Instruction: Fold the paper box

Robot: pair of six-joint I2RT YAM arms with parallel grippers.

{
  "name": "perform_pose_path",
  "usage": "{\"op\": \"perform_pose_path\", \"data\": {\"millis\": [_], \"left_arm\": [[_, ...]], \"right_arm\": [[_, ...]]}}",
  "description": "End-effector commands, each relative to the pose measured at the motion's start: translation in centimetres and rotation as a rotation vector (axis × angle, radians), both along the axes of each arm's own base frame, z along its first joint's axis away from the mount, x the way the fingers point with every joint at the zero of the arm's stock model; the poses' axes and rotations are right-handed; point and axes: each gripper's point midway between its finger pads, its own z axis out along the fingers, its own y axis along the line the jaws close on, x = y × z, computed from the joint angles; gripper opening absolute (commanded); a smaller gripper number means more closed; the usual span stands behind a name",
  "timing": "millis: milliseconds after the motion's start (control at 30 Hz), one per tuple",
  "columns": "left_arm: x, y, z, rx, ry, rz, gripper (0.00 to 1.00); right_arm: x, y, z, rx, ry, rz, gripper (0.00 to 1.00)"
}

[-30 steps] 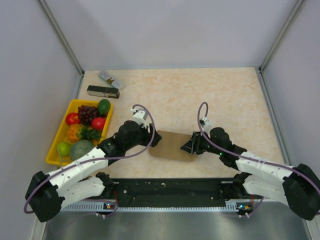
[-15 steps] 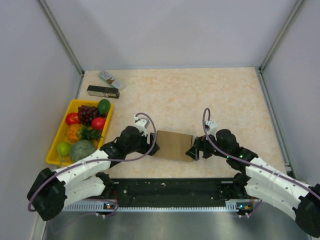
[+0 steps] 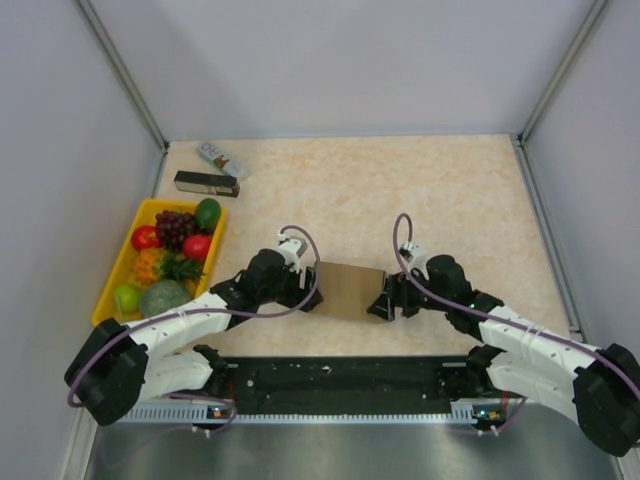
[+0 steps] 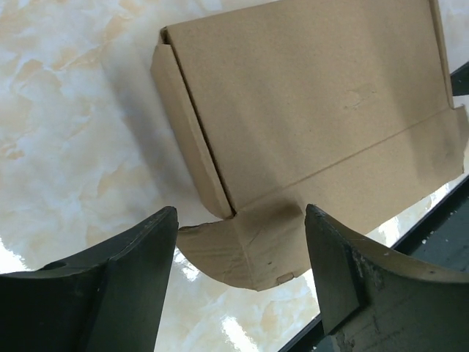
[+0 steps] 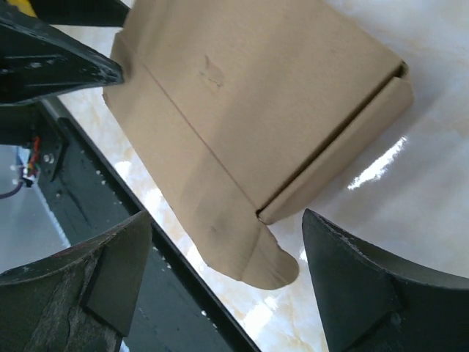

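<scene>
The paper box (image 3: 347, 289) lies on the table between both arms, a brown carton with its lid down. In the left wrist view the paper box (image 4: 315, 110) shows a rounded corner flap sticking out toward my left gripper (image 4: 242, 220), which stands open around that flap without touching it. My left gripper (image 3: 306, 294) sits at the box's left end. My right gripper (image 3: 385, 300) sits at its right end. From the right wrist the paper box (image 5: 249, 95) has a rounded tab lying between the spread fingers of my right gripper (image 5: 227, 218), open and holding nothing.
A yellow tray (image 3: 110, 290) of fruit stands at the left. A slim black box (image 3: 206, 183) and a small white packet (image 3: 221, 158) lie at the back left. A black rail (image 3: 340, 378) runs along the near table edge, close to the box.
My right gripper has opened wide and let go of the box's right end. Both arms dropped toward the near edge, then edged back to the box ends. The left jaws widened slightly.
</scene>
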Motion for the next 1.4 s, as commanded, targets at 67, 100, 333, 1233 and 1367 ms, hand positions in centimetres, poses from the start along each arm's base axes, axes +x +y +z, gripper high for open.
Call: {"op": "perform_pose_path", "data": {"millis": [67, 100, 333, 1233, 1367], "left_arm": [[-0.3, -2.4, 3.3, -0.155, -0.011, -0.065, 0.74], [-0.5, -2.5, 4.0, -0.178, -0.020, -0.071, 0.74], [-1.4, -3.3, 8.2, -0.289, -0.024, -0.089, 0.74], [-1.8, 1.4, 3.8, -0.142, 0.049, 0.146, 0.79], [-1.3, 1.8, 4.1, -0.137, 0.054, 0.175, 0.78]], "right_arm": [[-0.2, 2.2, 3.1, 0.174, 0.001, 0.046, 0.82], [-0.3, 2.5, 3.8, 0.201, -0.009, 0.054, 0.82], [-0.7, 2.7, 6.0, 0.266, 0.020, 0.031, 0.82], [1.5, -1.7, 2.1, 0.037, 0.138, -0.243, 0.85], [1.7, -1.3, 1.7, 0.085, 0.196, -0.217, 0.83]]}}
